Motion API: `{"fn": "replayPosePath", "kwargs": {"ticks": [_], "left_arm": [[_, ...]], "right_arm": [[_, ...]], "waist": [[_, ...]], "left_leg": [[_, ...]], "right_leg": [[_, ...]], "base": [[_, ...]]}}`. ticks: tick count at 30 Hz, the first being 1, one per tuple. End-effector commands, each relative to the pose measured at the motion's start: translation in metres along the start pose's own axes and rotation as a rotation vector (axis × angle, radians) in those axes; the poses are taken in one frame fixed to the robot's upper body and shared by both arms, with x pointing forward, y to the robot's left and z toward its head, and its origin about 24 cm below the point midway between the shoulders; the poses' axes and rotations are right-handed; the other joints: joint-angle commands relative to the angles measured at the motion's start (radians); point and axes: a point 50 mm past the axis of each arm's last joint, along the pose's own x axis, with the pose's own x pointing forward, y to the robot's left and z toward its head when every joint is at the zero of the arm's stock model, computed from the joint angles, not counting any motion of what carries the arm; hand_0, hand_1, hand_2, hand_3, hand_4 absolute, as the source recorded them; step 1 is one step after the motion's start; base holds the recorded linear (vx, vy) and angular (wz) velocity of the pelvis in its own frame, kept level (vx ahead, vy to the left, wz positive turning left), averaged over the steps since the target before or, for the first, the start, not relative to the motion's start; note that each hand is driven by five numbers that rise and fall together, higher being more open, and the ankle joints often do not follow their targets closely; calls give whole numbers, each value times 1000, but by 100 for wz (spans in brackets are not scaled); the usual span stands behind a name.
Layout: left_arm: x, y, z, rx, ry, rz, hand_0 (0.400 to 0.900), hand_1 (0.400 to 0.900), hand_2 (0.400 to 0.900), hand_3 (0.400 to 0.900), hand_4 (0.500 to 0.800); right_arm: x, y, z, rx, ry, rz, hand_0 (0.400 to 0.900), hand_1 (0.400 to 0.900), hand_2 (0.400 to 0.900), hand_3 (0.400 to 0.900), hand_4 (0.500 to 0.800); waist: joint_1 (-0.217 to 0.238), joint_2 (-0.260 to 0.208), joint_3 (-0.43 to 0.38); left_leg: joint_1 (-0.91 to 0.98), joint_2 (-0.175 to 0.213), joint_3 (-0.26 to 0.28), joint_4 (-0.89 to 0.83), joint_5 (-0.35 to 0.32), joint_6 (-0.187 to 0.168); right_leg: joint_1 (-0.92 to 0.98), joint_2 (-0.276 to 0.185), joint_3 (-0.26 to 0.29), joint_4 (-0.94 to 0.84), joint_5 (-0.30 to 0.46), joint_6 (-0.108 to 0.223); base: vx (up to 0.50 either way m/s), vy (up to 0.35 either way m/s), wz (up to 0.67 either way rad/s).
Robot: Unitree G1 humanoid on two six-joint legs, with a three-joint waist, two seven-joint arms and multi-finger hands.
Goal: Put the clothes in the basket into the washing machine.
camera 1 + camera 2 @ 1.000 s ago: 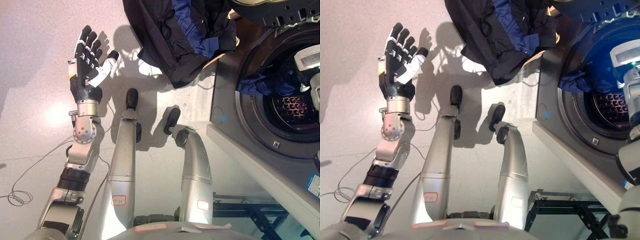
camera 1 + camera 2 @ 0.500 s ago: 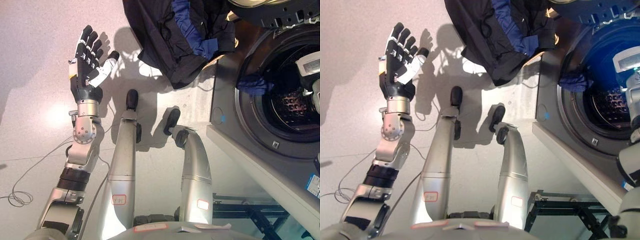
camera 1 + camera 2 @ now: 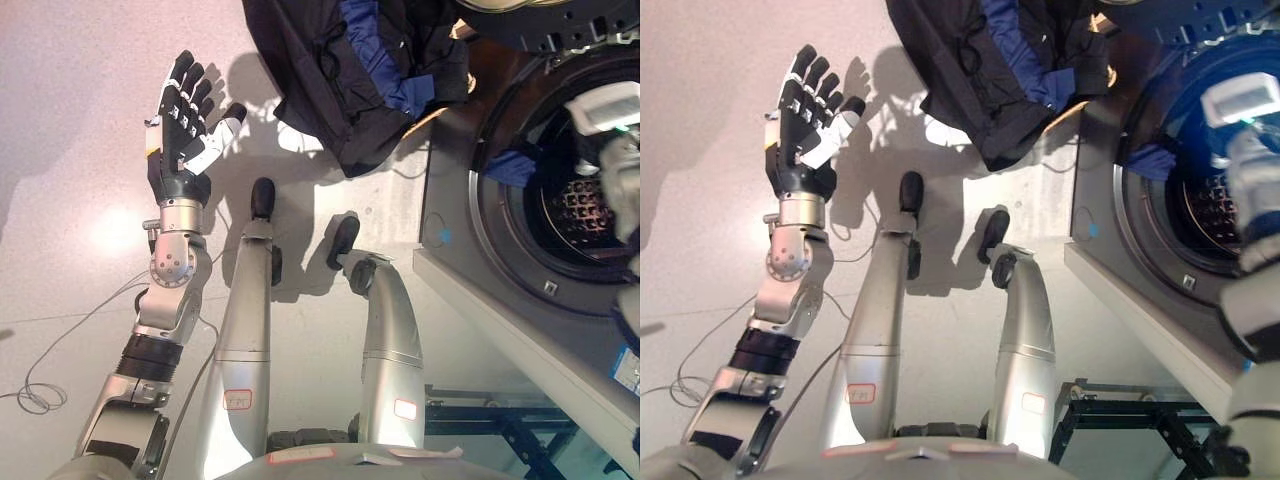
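Laundry area: front-loading washing machine (image 3: 560,200), clothes (image 3: 360,70).

Bright overhead light on the pale floor (image 3: 70,150), with a glare patch at left. The raised robot hand (image 3: 182,122) throws a sharp shadow rightward. The washer drum (image 3: 585,215) is dim; the right arm there is motion-blurred.

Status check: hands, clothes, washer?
Left robot hand open, raised over the floor, empty. Right robot hand at drum mouth, arm reaching into washing machine. Dark clothes heaped beside it; blue garment at drum mouth. Nothing blocking.
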Motion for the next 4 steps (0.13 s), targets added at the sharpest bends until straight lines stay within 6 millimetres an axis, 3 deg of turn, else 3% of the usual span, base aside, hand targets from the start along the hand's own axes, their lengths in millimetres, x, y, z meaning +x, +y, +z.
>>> {"fn": "replayPosePath", "kwargs": {"ticks": [1, 2, 3, 4], "left_arm": [[-12, -9, 7, -112, -90, -6, 900, 900, 900, 900, 800], [-12, -10, 7, -118, -87, -8, 900, 900, 900, 900, 800], [-13, 1, 5, -115, -75, 71, 900, 900, 900, 900, 800], [-14, 16, 7, -47, -81, 129, 900, 900, 900, 900, 800]], "right_arm": [[0, 5, 28, 183, -24, -36, 900, 900, 900, 900, 800], [1, 2, 46, 289, -46, -47, 900, 900, 900, 900, 800], [-16, -4, 126, 349, -276, -111, 900, 900, 900, 900, 800], [-23, -31, 108, 401, -374, -231, 900, 900, 900, 900, 800]], "waist": [[17, 33, -99], [21, 38, -98], [9, 34, -90], [-18, 13, -86]], "left_leg": [[3, 3, -59, 36, -109, -39], [7, 2, -57, 36, -110, -37], [14, 10, -50, 42, -118, -36], [6, 20, -44, 28, -80, -33]], "right_leg": [[-28, 29, -7, -47, 79, 9], [-23, 29, -6, -46, 78, 8], [-17, 38, -1, -44, 75, 5], [-21, 41, -4, -67, 115, -2]], "base": [[-3, 21, -3], [2, 27, -13], [-108, 43, -24], [-108, 33, -23]]}}
